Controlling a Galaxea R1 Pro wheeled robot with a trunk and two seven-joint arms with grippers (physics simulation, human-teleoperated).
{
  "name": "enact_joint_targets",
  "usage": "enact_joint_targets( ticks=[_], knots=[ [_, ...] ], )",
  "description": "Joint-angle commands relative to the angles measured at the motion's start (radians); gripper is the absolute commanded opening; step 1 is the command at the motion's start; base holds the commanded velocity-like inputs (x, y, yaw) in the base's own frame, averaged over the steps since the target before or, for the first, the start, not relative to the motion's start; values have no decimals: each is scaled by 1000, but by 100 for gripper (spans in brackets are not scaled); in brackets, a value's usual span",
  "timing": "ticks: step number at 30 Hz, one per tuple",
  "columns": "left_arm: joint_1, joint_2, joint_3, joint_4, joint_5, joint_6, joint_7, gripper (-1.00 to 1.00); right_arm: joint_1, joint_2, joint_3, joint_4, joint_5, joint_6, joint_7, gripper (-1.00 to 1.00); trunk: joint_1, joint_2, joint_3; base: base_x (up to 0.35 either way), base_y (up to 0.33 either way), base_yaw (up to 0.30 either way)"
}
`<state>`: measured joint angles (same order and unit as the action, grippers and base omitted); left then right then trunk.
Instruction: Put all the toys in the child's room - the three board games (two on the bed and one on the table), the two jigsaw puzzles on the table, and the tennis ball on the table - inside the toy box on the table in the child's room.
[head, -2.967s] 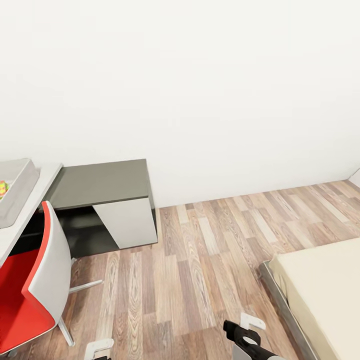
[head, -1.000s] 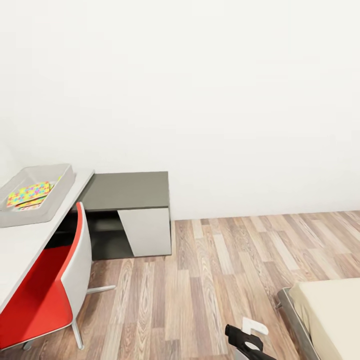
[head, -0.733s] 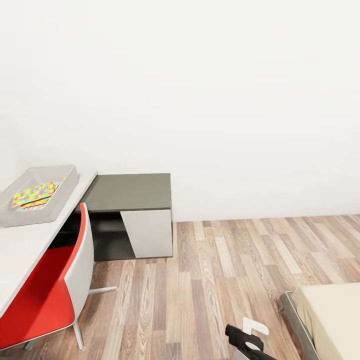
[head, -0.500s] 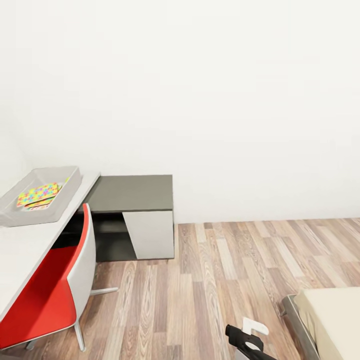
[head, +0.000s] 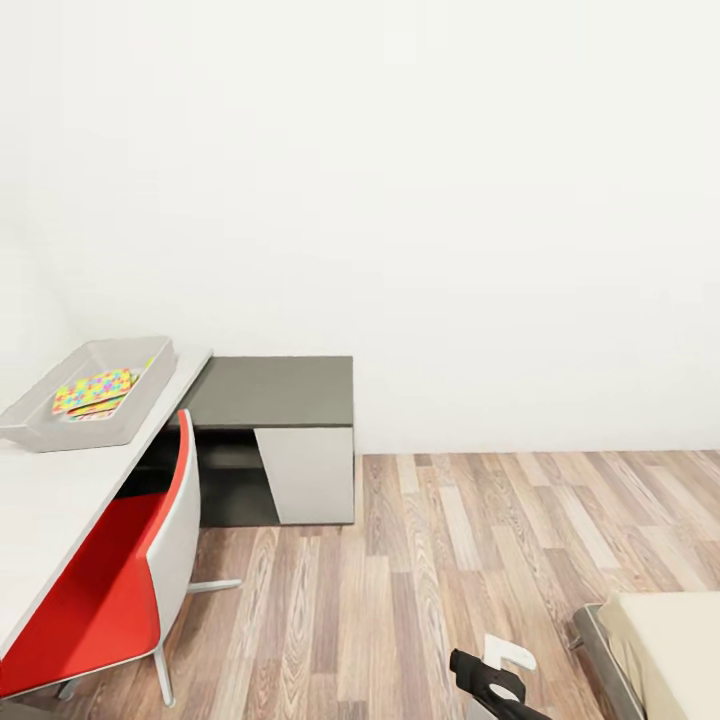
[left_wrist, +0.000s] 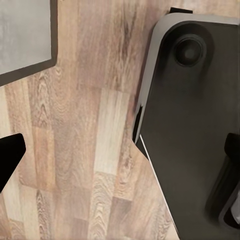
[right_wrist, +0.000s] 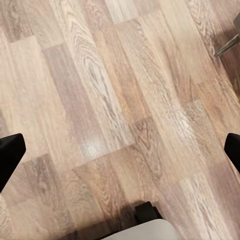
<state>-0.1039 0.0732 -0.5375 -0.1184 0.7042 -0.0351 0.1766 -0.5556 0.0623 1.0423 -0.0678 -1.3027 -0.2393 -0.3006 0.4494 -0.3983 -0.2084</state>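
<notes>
Both pincers are being held wide apart and empty above the wood-plank floor (right_wrist: 120, 100). Far from the right pincer (right_wrist: 120, 150) and the left pincer (left_wrist: 120, 150), the jigsaw-patterned flat puzzles (head: 96, 391) are lying inside the shallow light grey toy box (head: 60, 433) on the pale counter (head: 50, 510).

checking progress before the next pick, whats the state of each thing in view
toy box: upright on the table, holding jigsaw puzzles
jigsaw puzzles: lying flat inside the toy box
left gripper: fingers wide apart, empty, over the floor
right gripper: fingers wide apart, empty, over the floor
red chair: upright, tucked beside the table
bed: corner in view, bare
</notes>
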Motion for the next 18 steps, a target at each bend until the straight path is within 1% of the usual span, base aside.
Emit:
enact_joint_targets(
  ticks=[1,18],
  knots=[
    [0,0,-9,-1,8,-2,4,100,-1,0,8,-1,-9,-3,-5,100,1,-2,0,0,0,79],
    [0,0,-9,-1,9,-2,4,100,-1,1,8,-1,-7,-2,-5,100,1,-2,28,0,0,79]
  ],
)
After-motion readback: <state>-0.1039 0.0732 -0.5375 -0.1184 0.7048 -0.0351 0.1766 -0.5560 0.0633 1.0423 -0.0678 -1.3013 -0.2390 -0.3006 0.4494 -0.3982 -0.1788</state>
